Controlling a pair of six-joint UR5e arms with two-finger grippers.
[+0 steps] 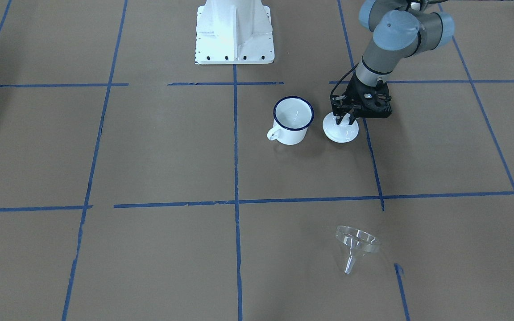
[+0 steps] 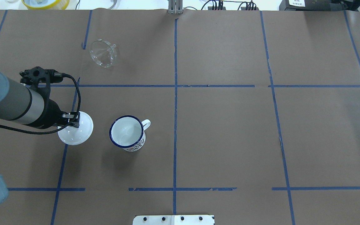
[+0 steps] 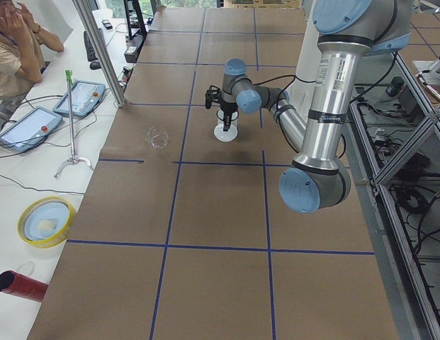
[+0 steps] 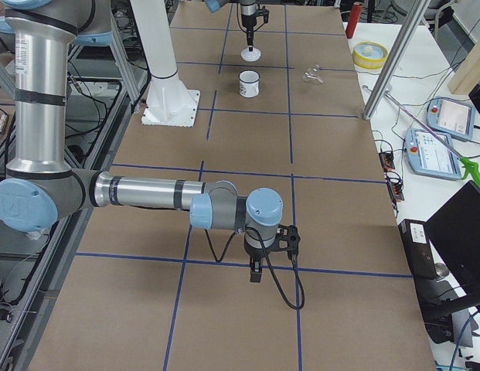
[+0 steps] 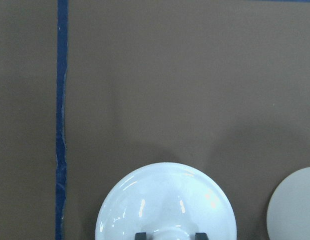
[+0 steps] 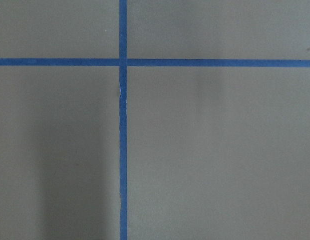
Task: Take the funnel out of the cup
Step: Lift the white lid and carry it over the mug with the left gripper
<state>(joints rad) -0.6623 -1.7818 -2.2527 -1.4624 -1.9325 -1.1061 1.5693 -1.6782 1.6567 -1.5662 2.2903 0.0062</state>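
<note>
The funnel (image 1: 356,244) is out of the cup (image 1: 292,120) and well apart from it. It's clear plastic, tipped on its side on the brown table (image 1: 150,147), with its thin spout pointing toward the operators' edge. The cup stands upright and empty, white with a dark blue rim, handle away from the left arm. The left gripper (image 1: 346,119) points straight down over the white domed lid (image 1: 341,130) just beside the cup, fingertips (image 5: 141,235) pressed against either side of its knob. The right gripper (image 4: 256,272) hangs nose-down far off over a blue tape line (image 6: 123,150); whether its jaws are apart, I can't tell.
</note>
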